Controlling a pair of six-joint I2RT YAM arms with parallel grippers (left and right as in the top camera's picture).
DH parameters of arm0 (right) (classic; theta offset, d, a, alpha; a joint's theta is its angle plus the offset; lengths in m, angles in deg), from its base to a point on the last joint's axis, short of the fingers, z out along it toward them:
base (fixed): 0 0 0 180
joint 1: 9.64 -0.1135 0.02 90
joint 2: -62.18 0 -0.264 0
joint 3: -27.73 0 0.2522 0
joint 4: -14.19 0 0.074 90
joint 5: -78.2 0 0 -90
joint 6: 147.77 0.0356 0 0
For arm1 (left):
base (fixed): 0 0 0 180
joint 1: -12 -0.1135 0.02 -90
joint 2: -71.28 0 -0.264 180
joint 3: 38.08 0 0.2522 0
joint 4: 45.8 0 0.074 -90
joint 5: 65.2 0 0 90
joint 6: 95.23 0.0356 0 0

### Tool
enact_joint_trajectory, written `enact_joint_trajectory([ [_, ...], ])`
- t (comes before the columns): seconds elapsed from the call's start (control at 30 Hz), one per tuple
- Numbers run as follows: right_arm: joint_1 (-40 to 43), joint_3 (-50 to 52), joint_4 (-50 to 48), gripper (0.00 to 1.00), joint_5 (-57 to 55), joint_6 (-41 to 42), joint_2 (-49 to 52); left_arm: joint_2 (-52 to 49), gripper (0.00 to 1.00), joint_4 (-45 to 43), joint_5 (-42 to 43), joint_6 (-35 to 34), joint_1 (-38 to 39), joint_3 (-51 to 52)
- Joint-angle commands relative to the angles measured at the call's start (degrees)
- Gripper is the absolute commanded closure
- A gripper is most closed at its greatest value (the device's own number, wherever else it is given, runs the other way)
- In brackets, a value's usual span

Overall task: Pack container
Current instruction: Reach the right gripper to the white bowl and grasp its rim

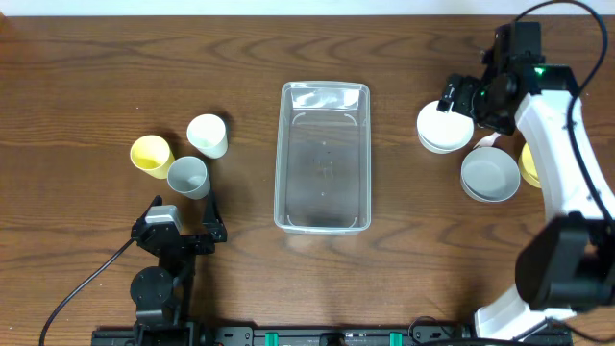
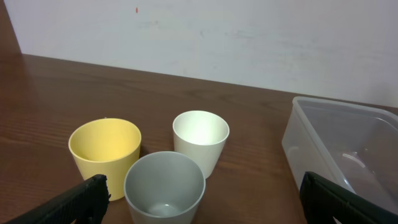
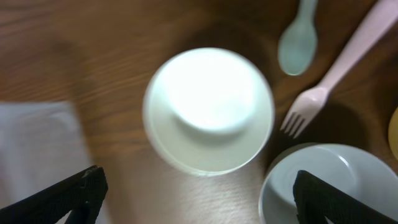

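Observation:
The clear rectangular container (image 1: 324,88) stands empty at the table's middle; its wall also shows in the left wrist view (image 2: 311,134) and, blurred, in the right wrist view (image 3: 31,149). My left gripper (image 1: 184,211) is open and empty, raised at the front left, just behind a grey cup (image 2: 165,186). My right gripper (image 1: 459,108) is open and empty, hovering above a white bowl (image 1: 440,130) right of the container. In the right wrist view the white bowl (image 3: 208,109) lies ahead of the open jaws (image 3: 199,199).
A yellow cup (image 2: 106,149), a white cup (image 2: 200,140) and the grey cup (image 1: 188,177) cluster left of the container. A grey bowl (image 3: 329,186), a pink fork (image 3: 336,74), a pale green spoon (image 3: 297,43) and a yellow dish (image 1: 529,165) lie at the right.

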Motion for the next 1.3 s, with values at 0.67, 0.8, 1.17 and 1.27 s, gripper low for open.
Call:
enact_joint_trajectory([
  [0.67,0.0,-0.7,-6.7,0.31,-9.5,4.7,16.0,0.3,0.02,1.0,0.6,-0.1,-0.2,1.5],
  [0.8,0.0,-0.6,-6.8,0.36,-9.4,4.8,17.4,0.3,0.02,1.0,0.6,-0.1,-0.2,1.5],
  [1.17,0.0,-0.4,-7.6,0.74,-9.4,4.8,17.9,0.3,0.02,1.0,0.6,-0.1,-0.2,1.5],
  [1.27,0.1,-0.4,-7.8,0.81,-9.4,4.8,17.9,0.3,0.02,1.0,0.6,-0.1,-0.2,1.5],
])
